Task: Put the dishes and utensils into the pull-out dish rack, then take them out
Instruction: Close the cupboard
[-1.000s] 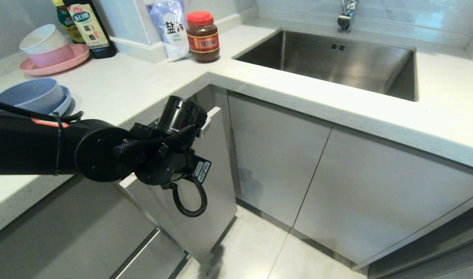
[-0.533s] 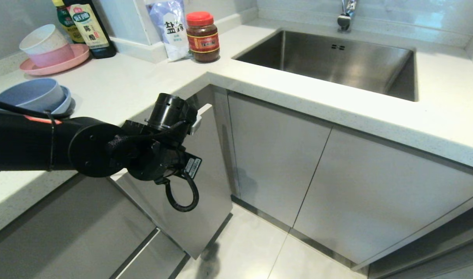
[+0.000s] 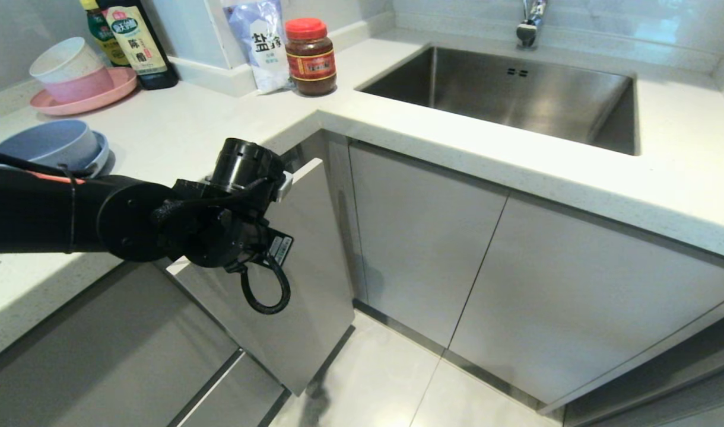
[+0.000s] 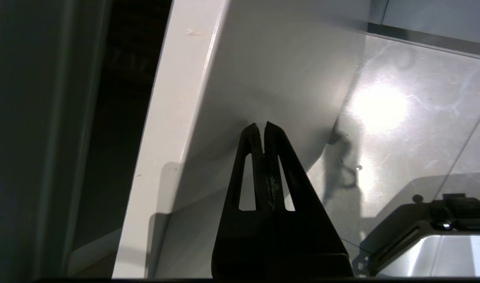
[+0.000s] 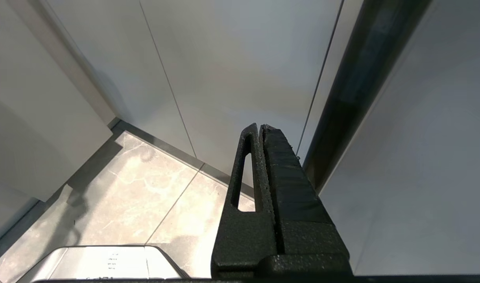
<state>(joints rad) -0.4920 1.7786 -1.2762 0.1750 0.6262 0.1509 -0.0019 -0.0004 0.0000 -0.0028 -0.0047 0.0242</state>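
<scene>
Narrow white cabinet front [image 3: 302, 279] of the pull-out dish rack stands partly out from the counter run, at the inside corner below the worktop [image 3: 219, 127]. Wire basket itself hidden behind the panel.

Left gripper [image 4: 262, 126] jaws clenched together, holding nothing; tips pressed flat against the panel's outer face, near its top edge [image 4: 173, 129]. Right gripper [image 5: 259, 127] also clenched and empty, held still in front of the cabinet doors well above the floor.

Blue bowl [image 3: 47, 145] sits on the blue plate [image 3: 101, 155] at the worktop's left end, well apart from the rack. Chopsticks and fork not in view.

Handling, as judged: the panel is stiff and smooth, no handle seen, so pushing on the face or hooking the top edge looks the only purchase; closed fingers could slip on it. Bowl and plate look light, matte, unlikely to break.

Room: open floor [image 3: 397, 385] in front of the panel; neighbouring door [image 3: 421, 237] is close on one side.
</scene>
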